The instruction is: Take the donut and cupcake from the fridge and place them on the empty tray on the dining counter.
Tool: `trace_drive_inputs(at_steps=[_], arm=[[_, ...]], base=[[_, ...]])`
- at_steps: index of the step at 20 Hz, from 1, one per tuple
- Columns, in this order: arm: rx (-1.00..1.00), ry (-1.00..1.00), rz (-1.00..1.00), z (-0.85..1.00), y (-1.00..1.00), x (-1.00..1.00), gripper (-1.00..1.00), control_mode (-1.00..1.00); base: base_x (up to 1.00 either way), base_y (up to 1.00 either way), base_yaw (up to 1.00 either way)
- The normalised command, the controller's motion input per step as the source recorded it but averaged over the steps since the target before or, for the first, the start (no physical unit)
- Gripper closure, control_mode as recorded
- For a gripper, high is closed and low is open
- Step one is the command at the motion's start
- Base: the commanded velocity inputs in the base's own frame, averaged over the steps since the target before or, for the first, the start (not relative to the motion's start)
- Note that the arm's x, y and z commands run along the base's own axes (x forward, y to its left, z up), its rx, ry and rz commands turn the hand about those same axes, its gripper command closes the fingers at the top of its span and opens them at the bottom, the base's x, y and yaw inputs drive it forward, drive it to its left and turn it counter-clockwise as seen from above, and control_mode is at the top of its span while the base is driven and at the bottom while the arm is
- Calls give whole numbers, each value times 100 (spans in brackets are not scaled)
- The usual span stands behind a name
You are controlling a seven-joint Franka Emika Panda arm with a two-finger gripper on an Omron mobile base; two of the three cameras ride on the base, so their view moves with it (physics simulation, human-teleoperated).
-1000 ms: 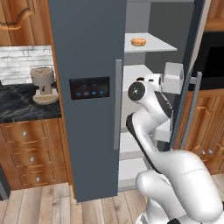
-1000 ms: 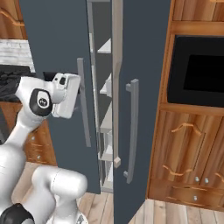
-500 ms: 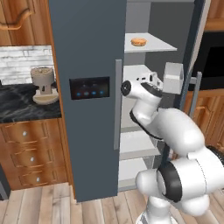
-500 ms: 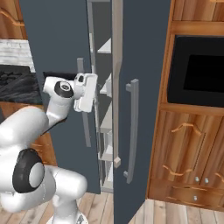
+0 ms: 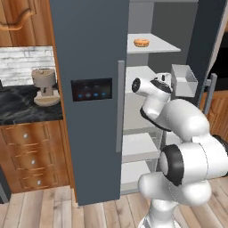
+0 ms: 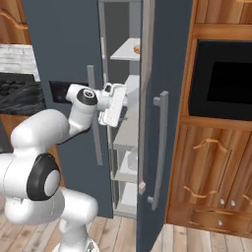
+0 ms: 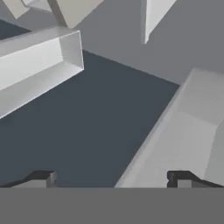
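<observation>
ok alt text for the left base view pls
A white robot arm reaches into an open dark grey fridge, where a donut sits on the top white shelf. A coffee machine stands on a dark counter to the left.

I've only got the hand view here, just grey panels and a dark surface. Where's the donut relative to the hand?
Observer: The donut sits on an upper white shelf of the fridge, higher than the hand.
Operator: Which door is open?
Observer: The right door stands open; the left one, with the black panel, is shut.
Operator: And where's the hand?
Observer: At the fridge opening, beside a grey door bin, with the gripper pointed at the inner side of the open door.
</observation>
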Motion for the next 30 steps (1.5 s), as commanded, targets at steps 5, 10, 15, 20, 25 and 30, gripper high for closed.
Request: trace_drive_inputs(at_steps=[5, 10, 15, 20, 25, 30], arm=[[0, -12, -11, -19, -100, -96, -100, -100], [3, -18, -7, -2, -100, -61, -100, -100], [4, -10, 0, 0, -43, -40, -100, -100], [12, -16, 0, 48, 30, -69, -100, -100], [17, -15, 0, 99, 68, -44, -100, -100], [34, -27, -1, 50, 73, -40, -100, -100]], base=[[0, 0, 0], [0, 0, 0], [0, 0, 0], [0, 0, 0], [0, 0, 0], [0, 0, 0]])
